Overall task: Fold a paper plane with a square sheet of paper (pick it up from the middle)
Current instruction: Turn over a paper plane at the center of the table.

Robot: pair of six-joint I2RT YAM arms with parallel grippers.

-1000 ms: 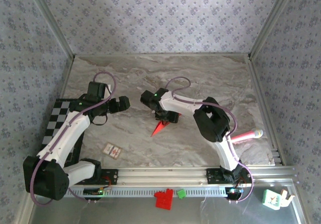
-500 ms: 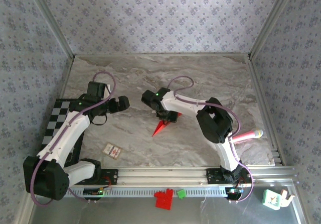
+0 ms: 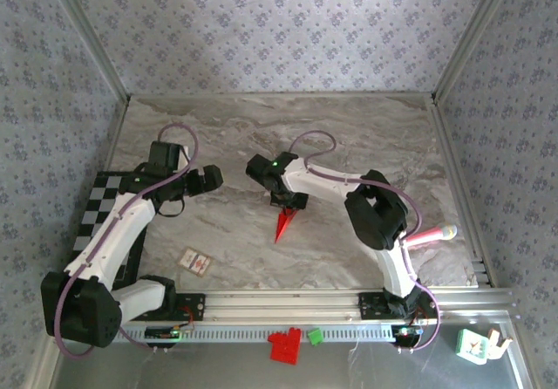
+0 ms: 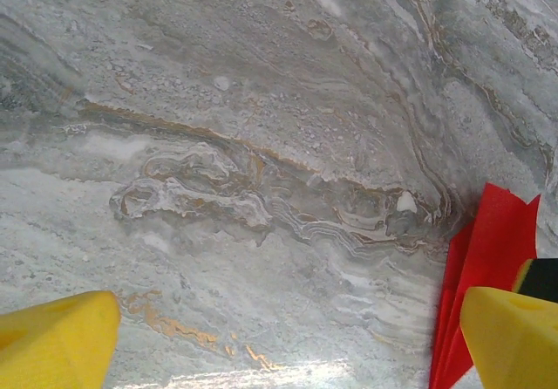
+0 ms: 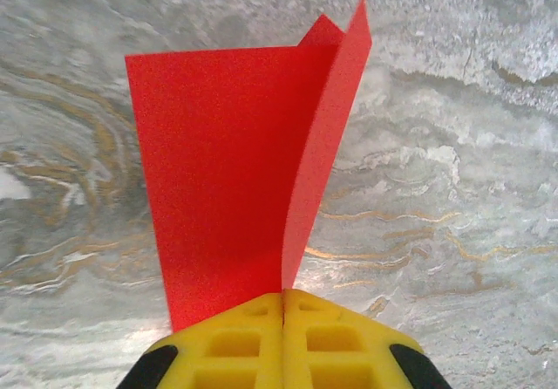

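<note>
Paper plane (image 3: pixel 283 223), a narrow red wedge of folded sheet, sits near the middle of the tabletop (image 3: pixel 366 136), tapering toward the near edge, with its other end caught in the right claw (image 3: pixel 290 201). On the right wrist camera the claw (image 5: pixel 283 306) has its yellow fingers pressed flat together on the paper (image 5: pixel 235 188), which stands out from them in stacked layers, one flap splaying off to the right. Pinching across the fold line looks deliberate: it holds the layers together so the creases cannot spring open. Whether the far tip rests on the stone surface or hangs just above it cannot be told. Off to the left, apart from the paper, the left claw (image 3: pixel 212 178) is spread wide and holds nothing. Its own camera shows the red edge (image 4: pixel 488 267) just beyond one yellow finger (image 4: pixel 514 337), so it seems placed to help with a later crease or handover. A small white card (image 3: pixel 195 261) lies nearer the left base, well clear of the fold.
</note>
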